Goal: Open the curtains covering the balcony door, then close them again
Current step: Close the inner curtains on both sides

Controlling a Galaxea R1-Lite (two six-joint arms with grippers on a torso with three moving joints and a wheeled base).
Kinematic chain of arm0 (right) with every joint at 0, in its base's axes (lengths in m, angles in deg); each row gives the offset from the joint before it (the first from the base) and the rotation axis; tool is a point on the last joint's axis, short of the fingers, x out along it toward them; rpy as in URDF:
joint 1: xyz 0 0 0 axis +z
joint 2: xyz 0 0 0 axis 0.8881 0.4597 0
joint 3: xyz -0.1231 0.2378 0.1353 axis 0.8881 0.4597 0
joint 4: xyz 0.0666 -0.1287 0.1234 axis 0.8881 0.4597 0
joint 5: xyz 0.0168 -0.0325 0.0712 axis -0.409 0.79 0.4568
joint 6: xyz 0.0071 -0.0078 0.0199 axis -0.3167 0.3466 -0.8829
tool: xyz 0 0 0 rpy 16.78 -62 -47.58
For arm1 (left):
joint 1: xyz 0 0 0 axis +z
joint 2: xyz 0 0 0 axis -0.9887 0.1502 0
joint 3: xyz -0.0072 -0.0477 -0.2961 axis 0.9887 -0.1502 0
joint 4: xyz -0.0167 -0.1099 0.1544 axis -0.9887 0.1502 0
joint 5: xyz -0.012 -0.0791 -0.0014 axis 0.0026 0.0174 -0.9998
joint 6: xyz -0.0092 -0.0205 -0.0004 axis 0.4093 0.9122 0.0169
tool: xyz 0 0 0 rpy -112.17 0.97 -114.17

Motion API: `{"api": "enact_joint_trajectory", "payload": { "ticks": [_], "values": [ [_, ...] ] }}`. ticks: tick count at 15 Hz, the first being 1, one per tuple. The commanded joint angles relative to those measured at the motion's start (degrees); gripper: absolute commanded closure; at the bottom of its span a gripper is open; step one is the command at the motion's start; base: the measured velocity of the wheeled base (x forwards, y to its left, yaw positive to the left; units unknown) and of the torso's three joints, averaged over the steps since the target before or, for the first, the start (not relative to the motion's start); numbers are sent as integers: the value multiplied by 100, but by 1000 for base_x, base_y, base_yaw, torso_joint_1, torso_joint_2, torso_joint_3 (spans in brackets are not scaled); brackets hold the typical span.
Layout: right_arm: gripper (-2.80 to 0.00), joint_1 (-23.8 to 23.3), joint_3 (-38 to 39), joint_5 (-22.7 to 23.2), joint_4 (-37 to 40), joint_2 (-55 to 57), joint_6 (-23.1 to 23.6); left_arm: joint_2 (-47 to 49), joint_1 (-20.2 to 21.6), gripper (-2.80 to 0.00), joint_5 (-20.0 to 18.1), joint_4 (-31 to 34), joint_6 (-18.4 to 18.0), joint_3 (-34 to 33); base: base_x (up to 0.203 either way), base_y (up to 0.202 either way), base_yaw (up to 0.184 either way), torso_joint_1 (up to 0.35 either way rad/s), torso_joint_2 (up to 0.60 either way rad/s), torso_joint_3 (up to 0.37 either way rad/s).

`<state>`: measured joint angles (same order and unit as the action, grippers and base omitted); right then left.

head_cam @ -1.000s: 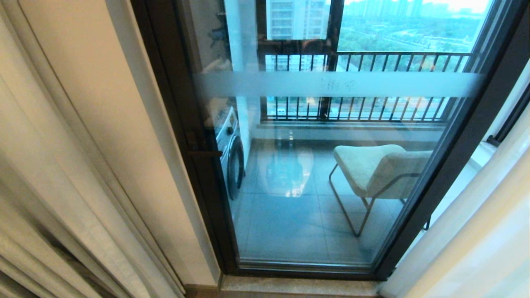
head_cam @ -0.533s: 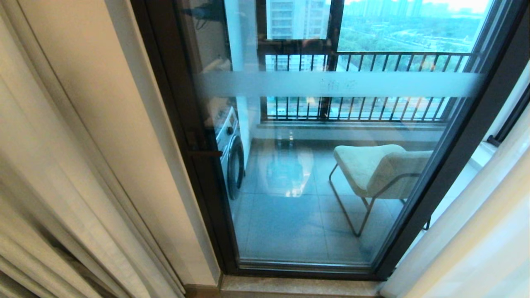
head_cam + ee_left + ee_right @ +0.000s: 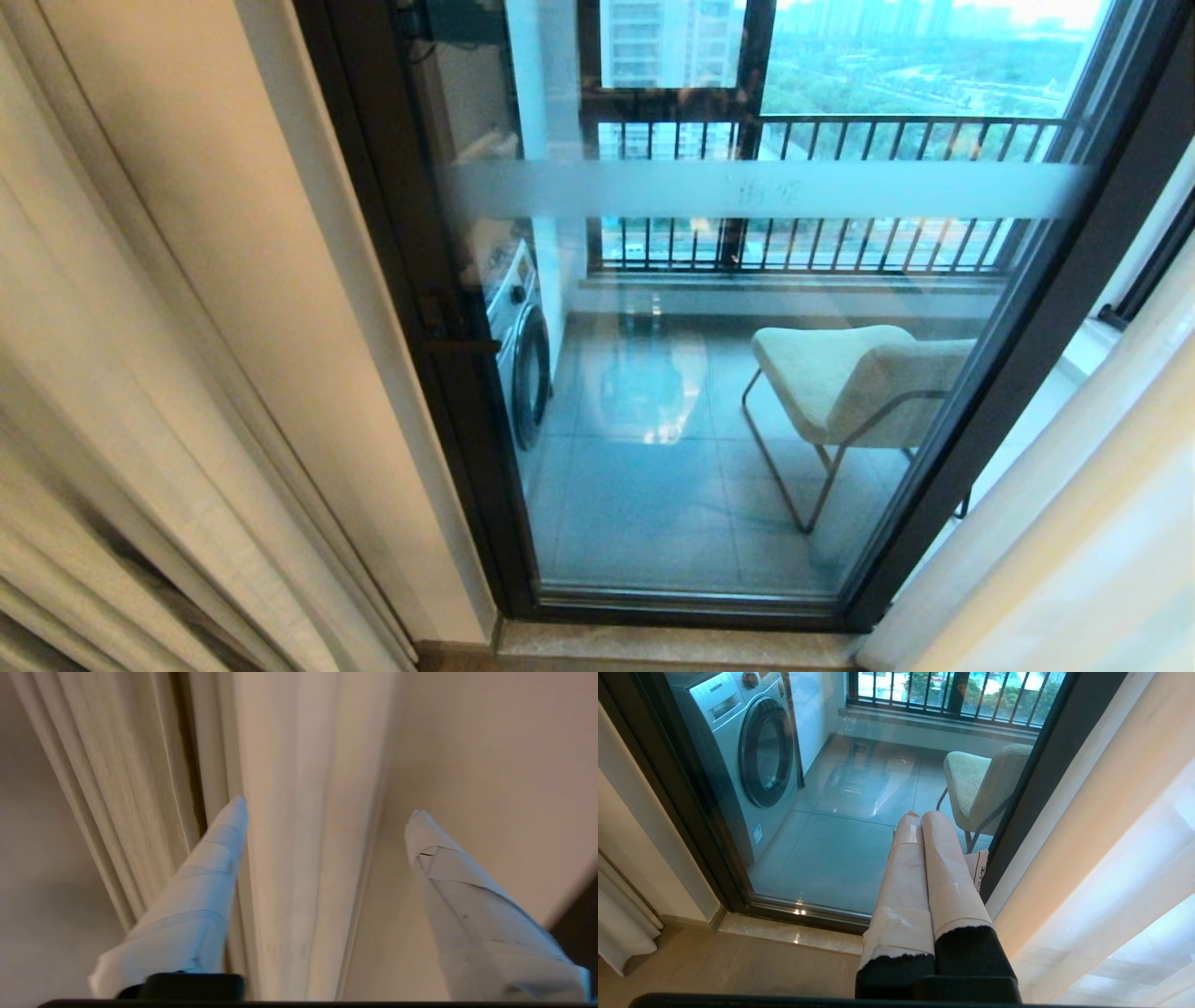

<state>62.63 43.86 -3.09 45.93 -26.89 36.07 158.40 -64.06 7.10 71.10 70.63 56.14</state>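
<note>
- A high-rise flat is showing here: the balcony door (image 3: 747, 373) is giving onto a tiled balcony
- A washing machine (image 3: 747, 751) and a cushioned chair (image 3: 854, 383) are standing out there
- Curtains (image 3: 140, 420) are hanging indoors, while tower blocks (image 3: 667, 42) are rising beyond the railing (image 3: 840, 140)

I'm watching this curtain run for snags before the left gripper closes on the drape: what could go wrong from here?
1. The left gripper is open with one thick fold of the cream curtain between its fingers. Closing there may pinch only that pleat, and it could slip free when pulled.
2. The sheer white panel hangs beside the shut right gripper; it could catch if that arm moves.
3. The glass door is near; a wide swing might hit it.
</note>
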Motion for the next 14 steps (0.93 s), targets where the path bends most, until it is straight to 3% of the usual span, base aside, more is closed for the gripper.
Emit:
{"api": "enact_joint_trajectory", "payload": {
  "ticks": [1,5,8,14],
  "values": [
    [0,0,0,4,1,7,5,626,246,-280,13,-16,216,399,0,0,0,0,0,0],
    [0,0,0,4,1,7,5,1328,878,-280,-27,34,771,974,0,0,0,0,0,0],
    [0,0,0,4,1,7,5,2022,1141,-280,-143,423,1102,1840,0,0,0,0,0,0],
    [0,0,0,4,1,7,5,3044,1345,-280,-1121,940,1355,3078,0,0,0,0,0,0]
  ]
}}
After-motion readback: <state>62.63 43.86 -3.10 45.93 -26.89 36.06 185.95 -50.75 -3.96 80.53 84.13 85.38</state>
